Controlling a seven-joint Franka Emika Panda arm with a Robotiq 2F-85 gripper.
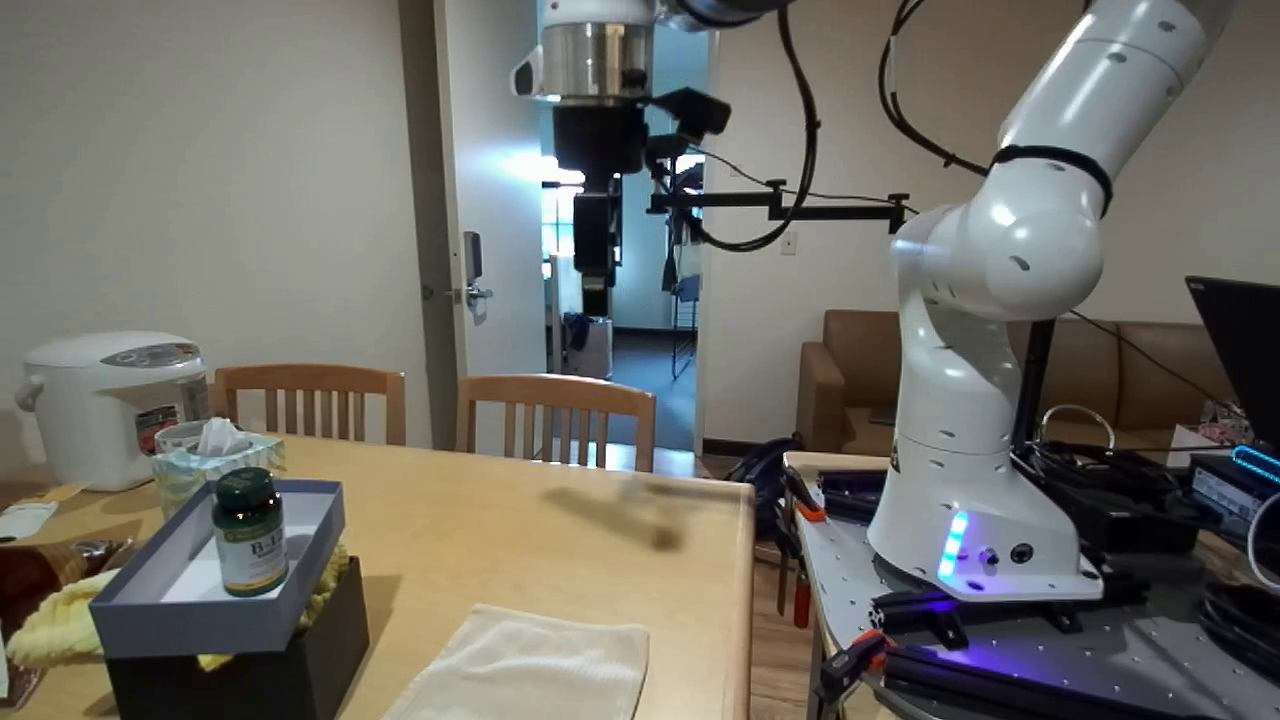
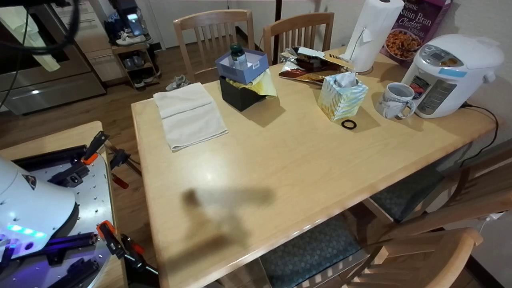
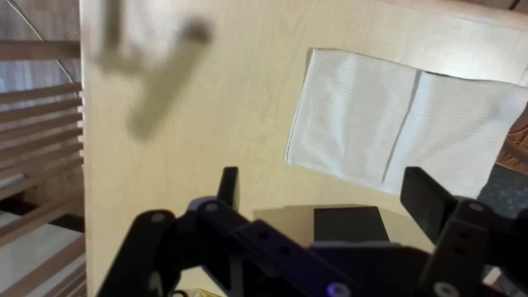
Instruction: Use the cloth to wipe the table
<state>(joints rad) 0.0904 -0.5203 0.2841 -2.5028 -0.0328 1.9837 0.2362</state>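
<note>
The cloth (image 1: pixel 530 665) lies flat, folded and slightly rumpled on the light wooden table (image 1: pixel 480 530). In an exterior view the cloth (image 2: pixel 190 114) is by a corner of the table (image 2: pixel 300 160), beside the dark box. In the wrist view the cloth (image 3: pixel 354 119) lies at upper right on the table (image 3: pixel 247 123), beyond the fingertips. My gripper (image 1: pixel 595 295) points down, high above the table and apart from the cloth. In the wrist view the gripper (image 3: pixel 321 177) has its fingers wide apart with nothing between them.
A dark box (image 2: pixel 240 96) stands beside the cloth, with yellow fabric, a grey-blue lid (image 2: pixel 250 72) and a bottle (image 2: pixel 239 58) on top. A tissue box (image 2: pixel 342 96), mug (image 2: pixel 394 102), black ring (image 2: pixel 349 124) and water boiler (image 2: pixel 444 76) are farther along. Chairs (image 1: pixel 555 400) line the table.
</note>
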